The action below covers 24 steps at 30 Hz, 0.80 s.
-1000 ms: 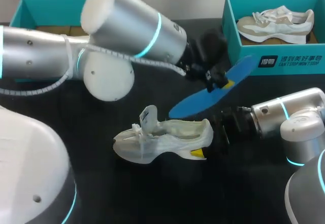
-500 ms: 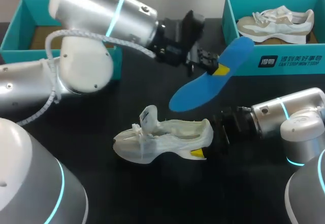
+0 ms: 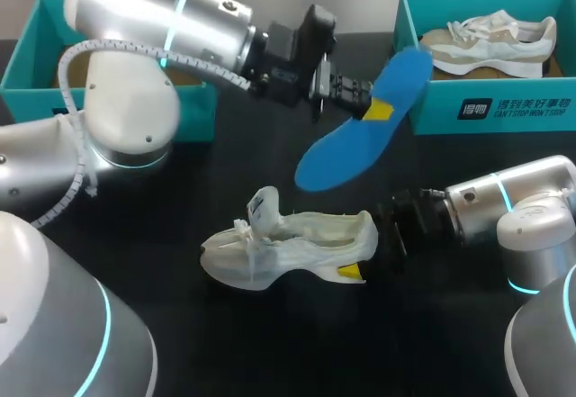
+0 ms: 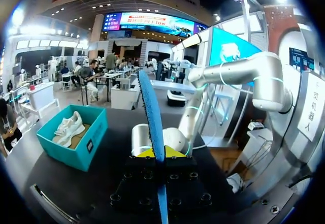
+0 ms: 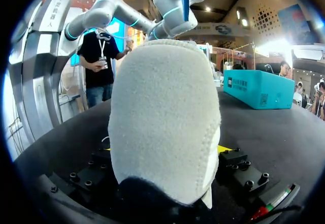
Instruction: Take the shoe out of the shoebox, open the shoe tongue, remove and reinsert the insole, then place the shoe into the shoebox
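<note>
Insole [image 3: 355, 140] pinched aloft in my left hand [image 3: 376, 109], clear of the shoe [image 3: 288, 244] my right hand [image 3: 367, 251] clamps steady for reinsertion.

White shoe [image 3: 288, 248] upright, tongue up; blue insole [image 3: 346, 149] aloft, clear of teal shoebox [image 3: 531, 120].

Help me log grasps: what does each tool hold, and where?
Left tool: blue insole, near its middle. Right tool: white shoe, at its heel.
</note>
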Available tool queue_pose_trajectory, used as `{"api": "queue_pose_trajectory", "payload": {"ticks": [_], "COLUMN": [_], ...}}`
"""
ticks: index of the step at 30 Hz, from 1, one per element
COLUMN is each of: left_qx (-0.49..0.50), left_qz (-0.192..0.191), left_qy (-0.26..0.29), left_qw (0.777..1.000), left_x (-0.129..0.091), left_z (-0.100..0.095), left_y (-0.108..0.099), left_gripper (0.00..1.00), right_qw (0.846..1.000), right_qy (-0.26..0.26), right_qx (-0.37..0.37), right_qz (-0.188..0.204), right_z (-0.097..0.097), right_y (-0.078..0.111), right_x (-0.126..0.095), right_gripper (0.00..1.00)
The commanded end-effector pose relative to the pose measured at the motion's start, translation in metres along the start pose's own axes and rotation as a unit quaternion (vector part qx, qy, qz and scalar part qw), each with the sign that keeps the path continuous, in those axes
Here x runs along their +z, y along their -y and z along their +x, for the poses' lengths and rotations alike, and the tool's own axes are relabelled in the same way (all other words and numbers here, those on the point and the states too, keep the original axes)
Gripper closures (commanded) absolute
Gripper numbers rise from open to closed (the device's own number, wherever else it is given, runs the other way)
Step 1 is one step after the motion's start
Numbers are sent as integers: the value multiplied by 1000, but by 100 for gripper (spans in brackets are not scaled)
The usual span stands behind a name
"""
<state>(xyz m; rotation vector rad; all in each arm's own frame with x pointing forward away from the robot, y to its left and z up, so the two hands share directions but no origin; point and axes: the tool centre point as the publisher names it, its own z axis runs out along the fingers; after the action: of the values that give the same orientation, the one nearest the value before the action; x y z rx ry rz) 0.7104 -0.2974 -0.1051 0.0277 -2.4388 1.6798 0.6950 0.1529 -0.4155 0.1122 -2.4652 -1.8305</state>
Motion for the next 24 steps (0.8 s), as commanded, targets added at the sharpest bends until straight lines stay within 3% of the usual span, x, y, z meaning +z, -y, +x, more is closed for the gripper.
{"api": "queue_pose_trajectory", "payload": {"ticks": [1,8,14,17,24], "left_qx": [-16,-18,3,-2,-2], "left_qz": [48,111,157,168,168], "left_qy": [20,19,25,10,10], "left_qw": [999,993,987,986,986], "left_x": [-23,-52,-76,-86,-86], "left_z": [21,52,67,62,62], "left_y": [-3,13,42,58,58], "left_gripper": [100,100,100,100,100], "right_qw": [1000,1000,1000,1000,1000], "right_qy": [0,0,0,0,0], "right_qx": [1,1,1,1,1], "right_qz": [2,2,2,2,2], "right_z": [1,1,1,1,1], "right_y": [2,2,2,2,2], "right_x": [2,2,2,2,2], "right_gripper": [100,100,100,100,100]}}
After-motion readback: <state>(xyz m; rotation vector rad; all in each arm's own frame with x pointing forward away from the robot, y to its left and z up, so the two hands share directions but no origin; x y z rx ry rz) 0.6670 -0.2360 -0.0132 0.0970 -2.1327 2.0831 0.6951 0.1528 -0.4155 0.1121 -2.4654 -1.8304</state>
